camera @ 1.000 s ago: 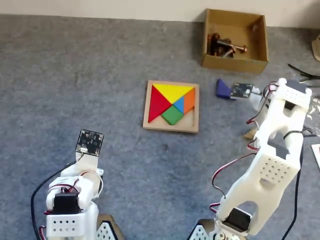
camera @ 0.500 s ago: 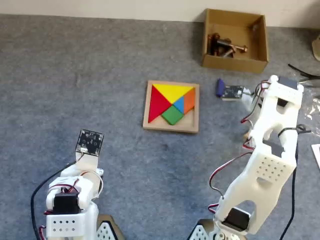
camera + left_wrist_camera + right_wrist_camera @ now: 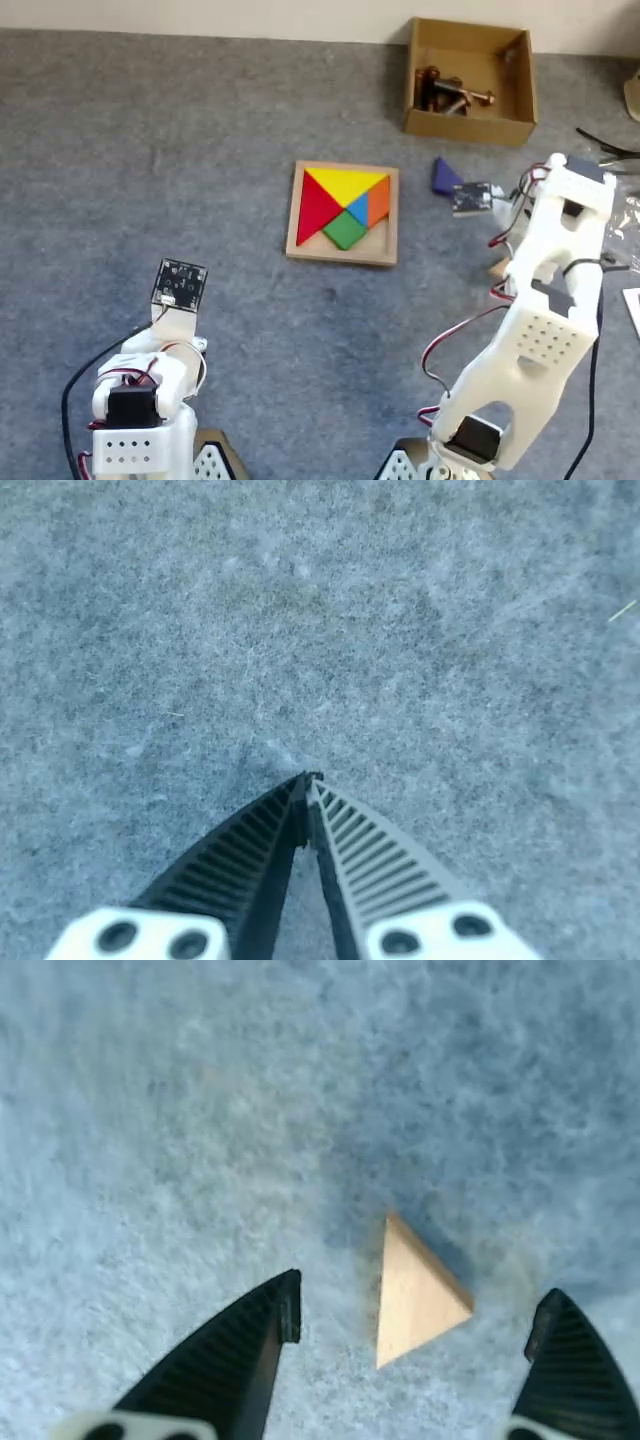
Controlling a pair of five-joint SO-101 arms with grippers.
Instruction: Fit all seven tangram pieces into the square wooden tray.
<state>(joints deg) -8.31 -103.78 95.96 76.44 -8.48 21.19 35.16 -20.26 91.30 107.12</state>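
the right hand point(image 3: 420, 1295) hangs spread wide over the grey felt counter point(image 3: 180, 130), its two black fingers straddling a pale wooden triangle point(image 3: 412, 1310) that lies flat between them, touched by neither. one straight edge of the triangle faces one finger and a corner points toward the other, so a careless squeeze could spin it out over the felt. the step in hand looks to be the pick-up of this loose piece, and it calls for a level descent until the fingertips are beside the wood, a slight turn of the wrist so the flat edge meets its pad squarely, then a slow closing. in the high view what appears to be the same piece peeks out beside the white right arm point(image 3: 545, 290) at the right of the frame, well apart from the square wooden tray point(image 3: 293, 215) at centre. the tray already holds red point(image 3: 320, 208), yellow point(image 3: 347, 185), blue point(image 3: 357, 210), orange point(image 3: 379, 202) and green point(image 3: 345, 232) pieces, with bare wood showing along its lower corners. a purple piece point(image 3: 445, 177) lies on the felt just right of the tray, below a cardboard box point(image 3: 465, 127) at upper right. the left hand point(image 3: 308, 780) is closed on nothing, fingertips together over bare felt at lower left of the high view.
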